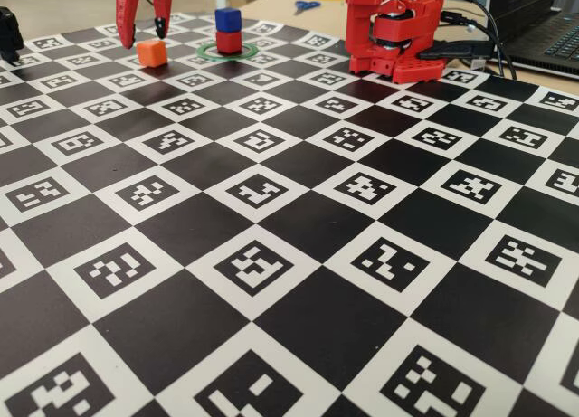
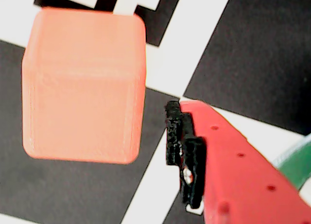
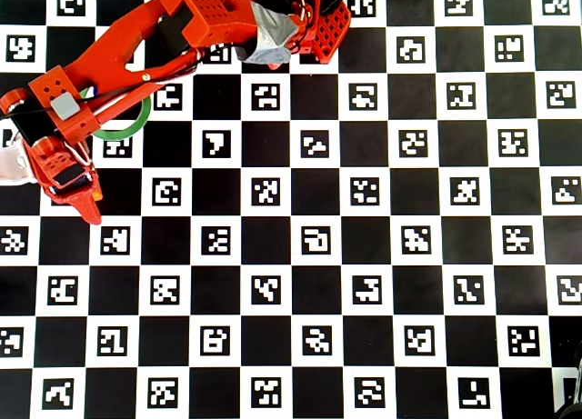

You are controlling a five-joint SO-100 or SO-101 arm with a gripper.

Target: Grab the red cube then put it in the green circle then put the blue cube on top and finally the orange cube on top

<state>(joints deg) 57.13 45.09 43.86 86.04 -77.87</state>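
Where the fixed view looks across the checkered table [image 1: 271, 254], the blue cube [image 1: 228, 20] sits directly on top of the red cube [image 1: 229, 42], and this stack stands inside the green circle [image 1: 204, 49] near the far edge of the table. The orange cube [image 1: 152, 52] rests on the table surface just beside the circle, on its left in this view, apart from the stack. The hand [image 1: 140, 30] hangs above and just behind the orange cube with its two fingers spread, one tip on each side, neither touching the cube. The red arm base [image 1: 393, 37] stands at the far edge, to the right of the stack.

From the wrist view, the orange cube [image 2: 82, 85] fills the upper left, lying on a black square next to a white one. One finger [image 2: 228, 161] with a black pad enters from the lower right, close beside the cube with a narrow gap between them. A sliver of the green circle [image 2: 296, 168] shows at the right edge.

From the overhead view, the arm [image 3: 136, 55] reaches toward the left edge of the table and covers part of the green circle [image 3: 127, 131]. The red and blue cubes are hidden beneath it, and the orange cube partly shows beside the gripper.
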